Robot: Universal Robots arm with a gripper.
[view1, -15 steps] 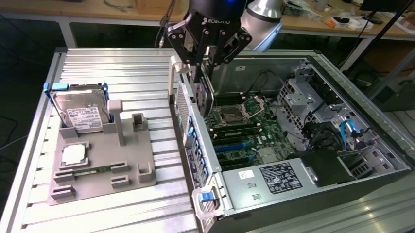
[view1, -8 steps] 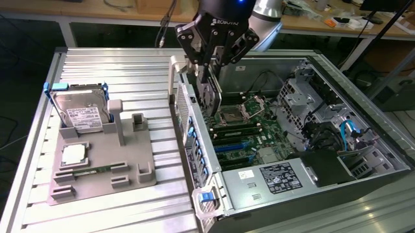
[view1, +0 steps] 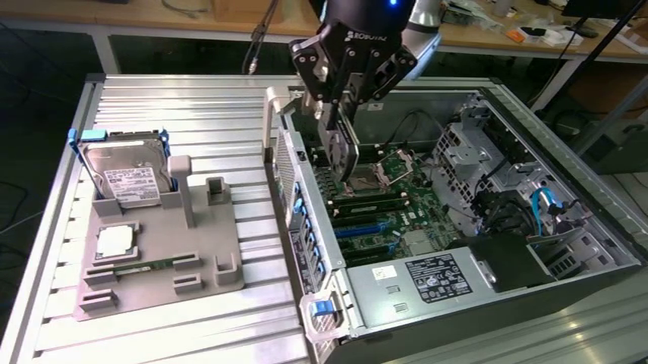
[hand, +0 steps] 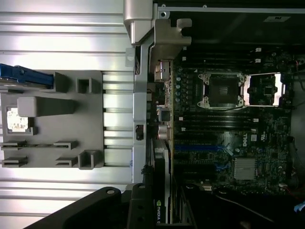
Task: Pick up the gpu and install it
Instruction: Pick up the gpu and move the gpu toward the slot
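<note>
On the exterior view's left, a hard drive (view1: pixel 127 176) stands in a gray holder (view1: pixel 202 258) on the metal table (view1: pixel 182 98). Right of it, the gripper (view1: pixel 338 114) hangs over the open computer case (view1: pixel 460 102). Its jaws are partly closed on the top edge of the gpu (view1: pixel 341 155), which hangs upright over the motherboard (view1: pixel 380 216).

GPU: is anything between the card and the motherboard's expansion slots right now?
Nothing visible. The gripper holds the gpu upright above the motherboard, near the CPU socket; the blue slots lie uncovered, no cable crossing them.
</note>
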